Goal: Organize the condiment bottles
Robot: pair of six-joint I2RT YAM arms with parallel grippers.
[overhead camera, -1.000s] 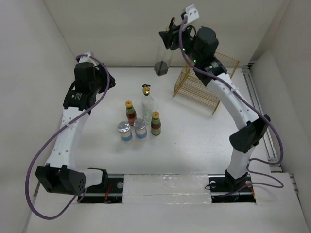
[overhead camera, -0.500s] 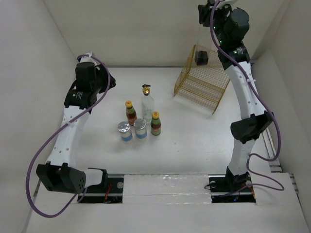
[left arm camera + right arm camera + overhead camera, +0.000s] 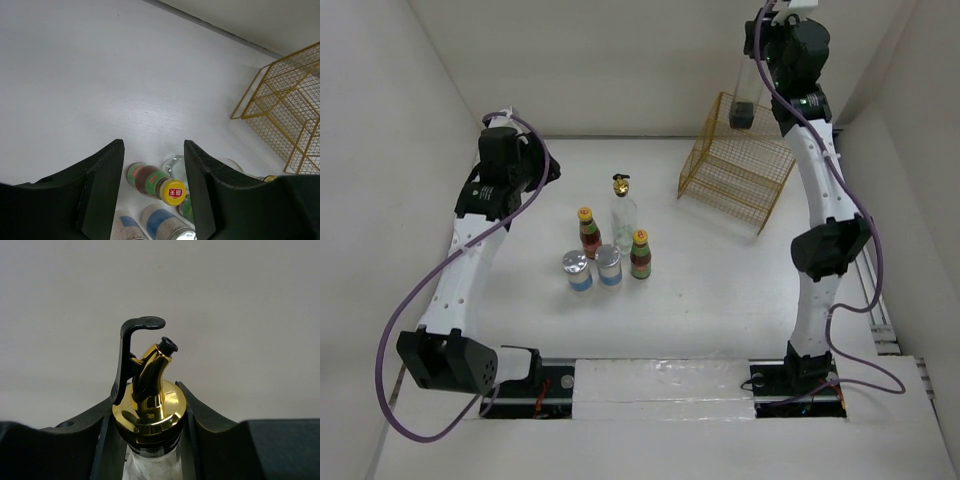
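At one o'clock over the yellow wire rack (image 3: 735, 180), right gripper (image 3: 148, 432) clamps a gold-spouted clear glass bottle (image 3: 741, 112), seemingly for lowering inside; left gripper (image 3: 152, 170) gapes empty.

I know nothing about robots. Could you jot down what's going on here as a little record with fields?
right end effector: shut on the neck of a glass bottle with a gold spout
bottle's place: hanging over the yellow wire rack
left end effector: open, empty, above the table
standing on table: second glass bottle, two yellow-capped sauce bottles, two silver-lidded jars
grouping: the five stand close together
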